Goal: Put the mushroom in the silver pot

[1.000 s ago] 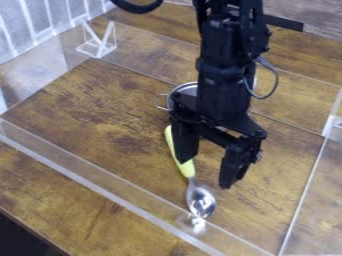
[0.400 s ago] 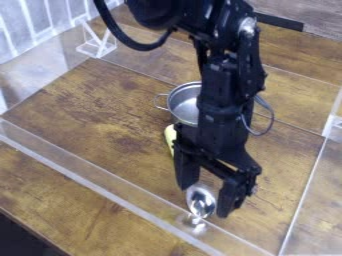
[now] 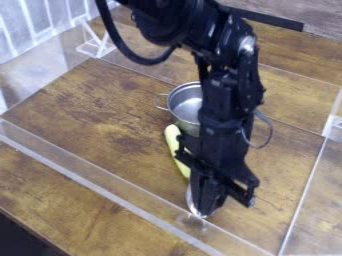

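Observation:
The silver pot (image 3: 183,101) stands on the wooden table behind the arm, which covers its right side. My gripper (image 3: 202,206) points straight down in front of the pot, low over the table near the front wall. Its fingers are closed around the silver head of the yellow-handled spoon, of which only a bit shows under the fingertips. The rest of the head is hidden by the fingers.
The spoon's yellow handle (image 3: 175,148) lies between the pot and the gripper. Clear plastic walls fence the table, with the front wall (image 3: 94,178) close to the gripper and another on the right (image 3: 318,170). A clear stand (image 3: 94,40) sits at the back left.
The gripper has come down onto the silver head of the spoon. Its fingers stood wide apart on either side of it and have now closed.

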{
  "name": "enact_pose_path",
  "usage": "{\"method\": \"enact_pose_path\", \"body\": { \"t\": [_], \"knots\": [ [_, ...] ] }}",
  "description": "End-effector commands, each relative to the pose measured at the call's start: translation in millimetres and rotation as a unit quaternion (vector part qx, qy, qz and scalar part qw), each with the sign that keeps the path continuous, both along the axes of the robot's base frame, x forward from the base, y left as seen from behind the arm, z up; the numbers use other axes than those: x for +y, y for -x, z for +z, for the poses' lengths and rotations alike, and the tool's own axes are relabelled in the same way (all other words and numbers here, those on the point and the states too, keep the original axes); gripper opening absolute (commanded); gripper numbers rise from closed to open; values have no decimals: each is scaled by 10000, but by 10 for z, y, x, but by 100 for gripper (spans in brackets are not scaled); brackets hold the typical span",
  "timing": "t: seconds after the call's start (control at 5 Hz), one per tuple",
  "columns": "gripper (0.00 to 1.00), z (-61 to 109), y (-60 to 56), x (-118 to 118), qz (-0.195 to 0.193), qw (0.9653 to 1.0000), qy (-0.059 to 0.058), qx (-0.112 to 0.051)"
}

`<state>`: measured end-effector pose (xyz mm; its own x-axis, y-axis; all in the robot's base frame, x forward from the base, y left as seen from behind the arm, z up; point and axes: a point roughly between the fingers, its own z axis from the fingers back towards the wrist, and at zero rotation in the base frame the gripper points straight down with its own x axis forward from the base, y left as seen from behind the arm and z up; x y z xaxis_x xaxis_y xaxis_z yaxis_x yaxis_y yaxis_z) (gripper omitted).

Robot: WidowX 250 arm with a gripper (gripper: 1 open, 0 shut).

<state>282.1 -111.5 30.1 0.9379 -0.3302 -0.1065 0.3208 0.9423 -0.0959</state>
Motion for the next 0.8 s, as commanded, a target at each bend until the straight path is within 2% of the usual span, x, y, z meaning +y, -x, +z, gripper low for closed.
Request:
{"method": "enact_pose_path", "body": {
  "t": [0.0,0.2,0.4,0.6],
  "knots": [
    [0,76,-43,4,13,9995,80,-321],
    [0,94,-36,29,72,9992,112,-381],
    [0,173,-73,-89,122,9993,54,-348],
    [0,239,-82,-53,60,9995,-16,-317]
  ]
}}
